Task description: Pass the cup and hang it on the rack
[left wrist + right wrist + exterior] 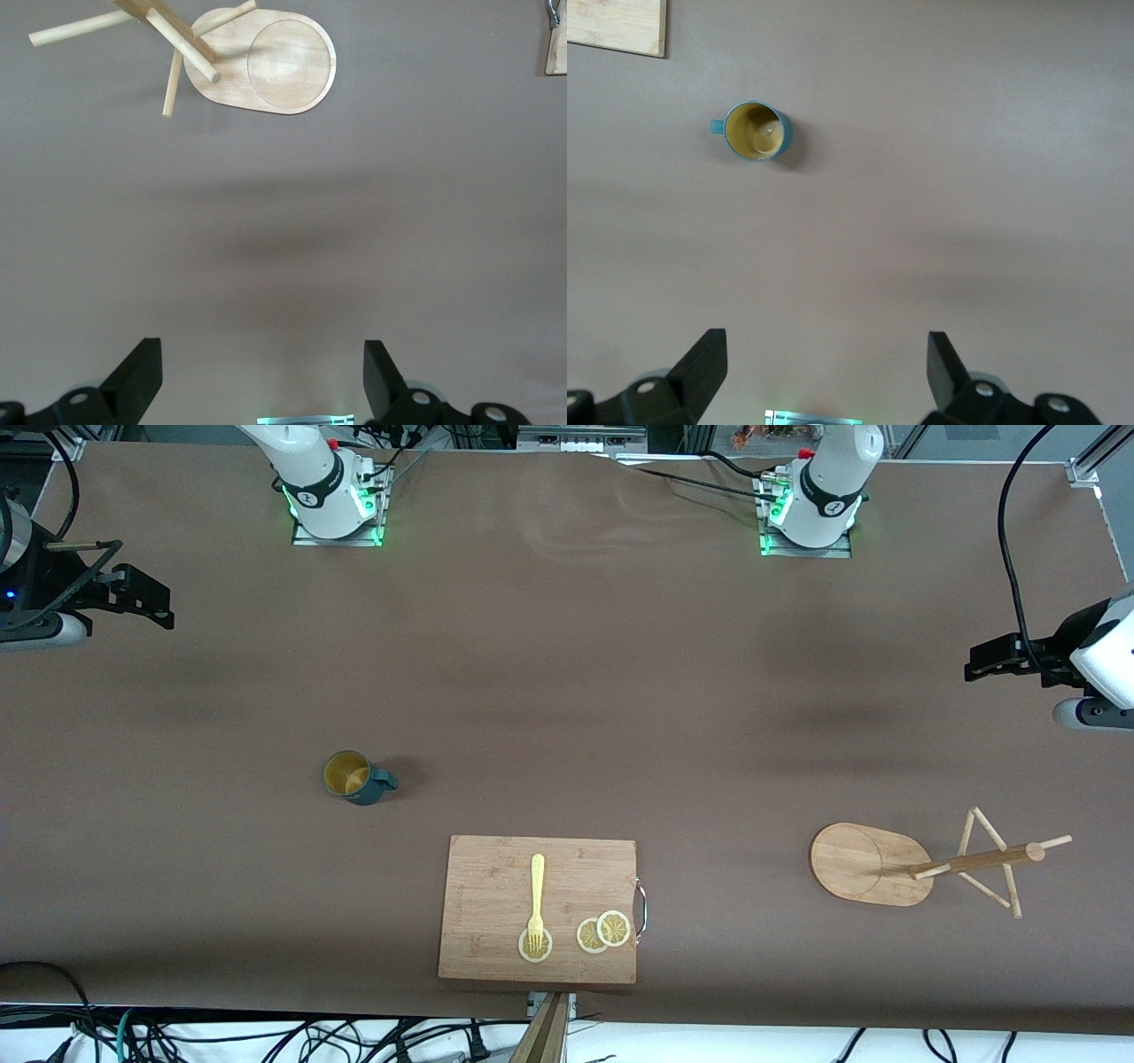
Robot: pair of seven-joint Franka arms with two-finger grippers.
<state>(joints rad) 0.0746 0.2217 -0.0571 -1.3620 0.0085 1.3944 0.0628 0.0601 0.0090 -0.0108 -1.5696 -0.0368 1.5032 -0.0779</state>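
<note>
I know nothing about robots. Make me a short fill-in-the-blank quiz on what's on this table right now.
1. The cup stands upright on the ___.
2. The fork lies on the ___ board.
3. Both the left gripper and the right gripper are ___, holding nothing.
4. The rack stands toward the ___ arm's end of the table.

Missing words: table; cutting; open; left

Colours I see on the brown table (567, 691)

Teal cup (357, 778), yellow-tan inside; pale wood rack (921, 864); beside the cup, a bamboo board (496, 886) with yellow fork (536, 899).
</note>
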